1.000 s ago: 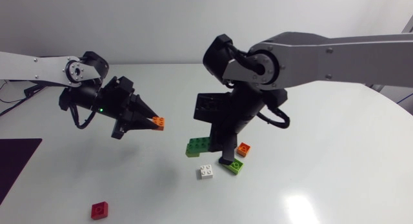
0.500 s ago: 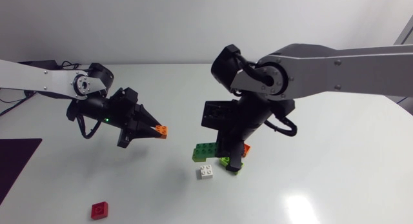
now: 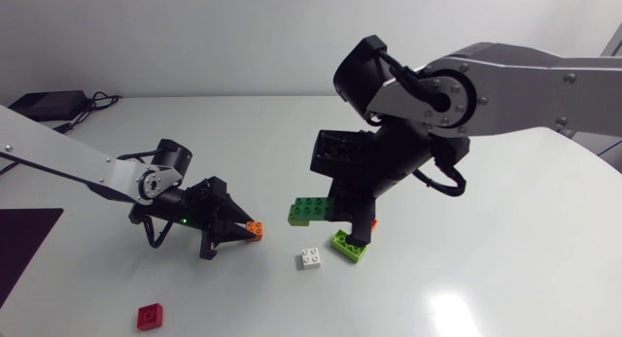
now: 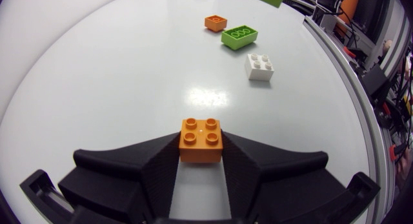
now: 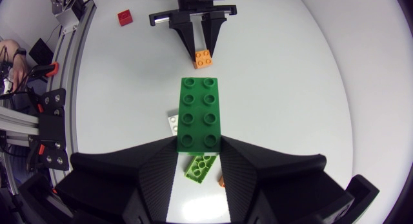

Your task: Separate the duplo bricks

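Note:
My left gripper (image 3: 248,229) hangs low over the table, shut on a small orange brick (image 3: 255,227) (image 4: 201,140) pinched at its fingertips. My right gripper (image 3: 335,213) holds a long dark green brick (image 3: 313,210) (image 5: 201,113) above the table, with the brick sticking out ahead of its fingers. Under and beside it lie a light green brick (image 3: 349,246) (image 4: 239,36), a white brick (image 3: 311,258) (image 4: 259,66) and a second small orange brick (image 4: 215,22), all apart from one another. In the right wrist view the left gripper (image 5: 201,46) faces me.
A red brick (image 3: 149,317) (image 5: 125,17) lies alone near the front left. A dark mat (image 3: 24,242) covers the table's left edge. The right arm's bulk stands over the table's middle.
My left arm has dropped and swung toward the front with the orange brick, close to the table. My right arm has shifted slightly right and up, the dark green brick still held.

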Action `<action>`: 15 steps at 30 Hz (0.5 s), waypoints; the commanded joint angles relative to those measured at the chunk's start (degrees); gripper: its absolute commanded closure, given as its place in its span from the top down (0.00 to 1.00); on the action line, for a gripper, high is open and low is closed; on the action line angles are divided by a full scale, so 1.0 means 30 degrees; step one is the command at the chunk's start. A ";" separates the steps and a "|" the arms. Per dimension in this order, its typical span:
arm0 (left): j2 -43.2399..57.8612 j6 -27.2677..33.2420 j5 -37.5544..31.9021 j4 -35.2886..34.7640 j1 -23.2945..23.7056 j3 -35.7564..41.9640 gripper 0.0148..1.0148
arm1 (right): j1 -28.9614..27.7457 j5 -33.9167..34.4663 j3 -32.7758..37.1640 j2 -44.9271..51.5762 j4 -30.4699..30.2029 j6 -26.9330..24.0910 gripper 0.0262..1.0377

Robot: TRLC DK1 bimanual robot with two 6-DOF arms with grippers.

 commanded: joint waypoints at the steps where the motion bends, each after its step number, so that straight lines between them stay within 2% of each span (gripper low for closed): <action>1: 0.0525 -0.0786 0.0090 0.0695 -0.0069 -0.0362 0.15 | 0.0255 -0.0051 -0.0037 -0.0352 0.0291 0.0642 0.22; 4: 0.0555 -0.0991 0.0090 0.1399 -0.0069 -0.0684 0.19 | 0.0343 -0.0080 -0.0008 -0.0557 0.0467 0.0847 0.22; 5: 0.0584 -0.1020 0.0090 0.1545 -0.0069 -0.0772 0.24 | 0.0373 -0.0109 0.0051 -0.0645 0.0496 0.0876 0.22; 9: 0.0555 -0.0991 0.0090 0.1633 -0.0069 -0.1007 0.67 | 0.0343 -0.0402 0.0168 -0.0850 0.0526 0.1081 0.22; 10: 0.0467 -0.0932 0.0090 0.1633 -0.0069 -0.1065 0.74 | 0.0373 -0.0549 0.0139 -0.0879 0.0555 0.1111 0.22; 12: 0.0145 -0.0932 0.0090 0.1633 0.0019 -0.1182 0.86 | 0.0373 -0.0695 0.0139 -0.0938 0.0555 0.1169 0.22; 15: -0.0852 -0.0961 0.0120 0.1457 0.0077 -0.1358 0.94 | 0.0373 -0.1047 0.0139 -0.1084 0.0584 0.1286 0.22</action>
